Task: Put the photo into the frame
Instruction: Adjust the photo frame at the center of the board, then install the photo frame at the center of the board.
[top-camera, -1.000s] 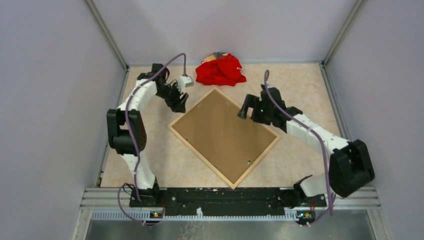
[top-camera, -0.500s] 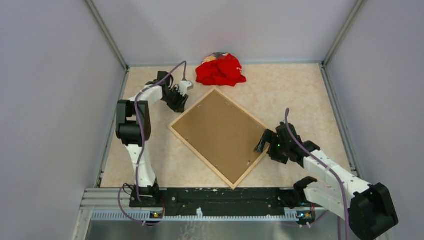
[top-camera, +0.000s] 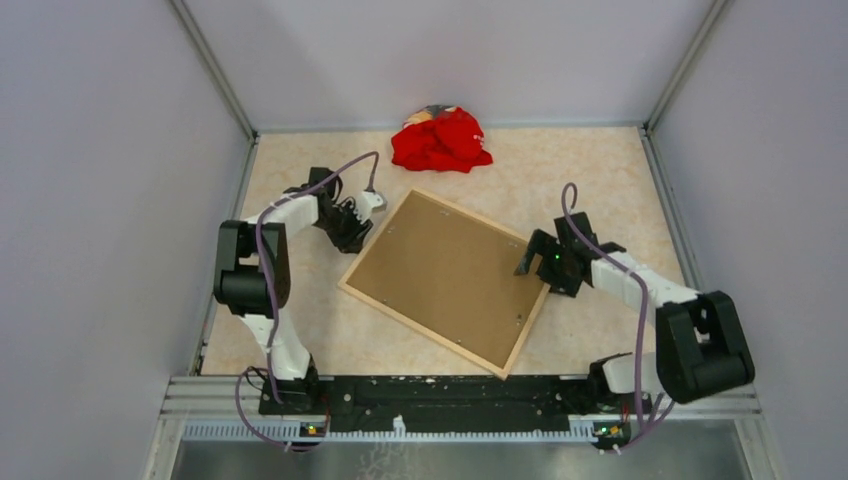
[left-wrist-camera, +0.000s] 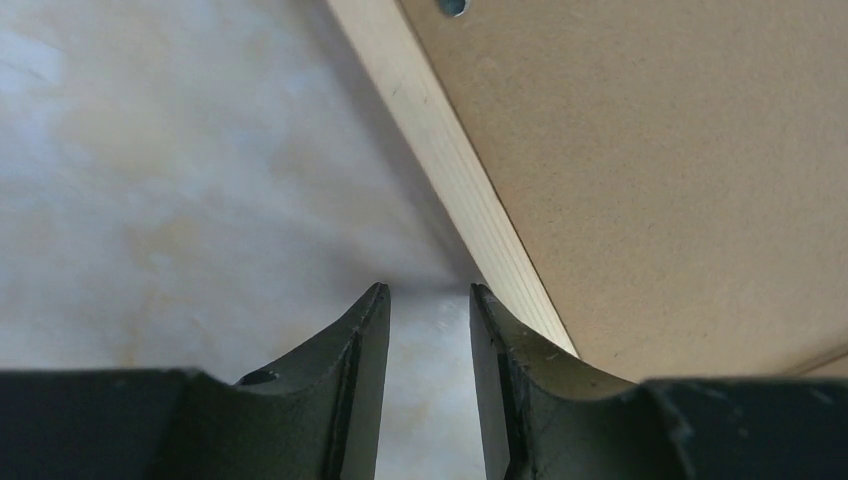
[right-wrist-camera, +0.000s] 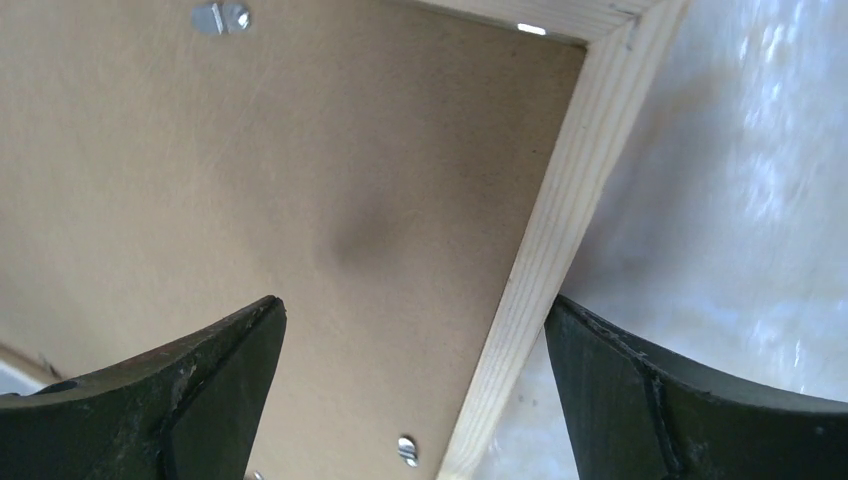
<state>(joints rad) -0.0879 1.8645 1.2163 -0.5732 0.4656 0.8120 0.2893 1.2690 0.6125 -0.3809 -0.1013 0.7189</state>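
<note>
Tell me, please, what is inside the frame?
A brown backing board fills the frame, held by small metal tabs. Anything beneath it, photo included, is covered.

Both my arms are built alike: white moulded shells on the long links of the left arm (top-camera: 290, 208) and the right arm (top-camera: 640, 283), with bulky black housings at the joints. A purple cable (top-camera: 262, 262) runs along each one. A small green light (top-camera: 555, 257) glows on the right wrist. The left gripper (left-wrist-camera: 428, 290) and right gripper (right-wrist-camera: 412, 305) have matt black, curved fingers (right-wrist-camera: 215, 370), scuffed pale along the edges.
</note>
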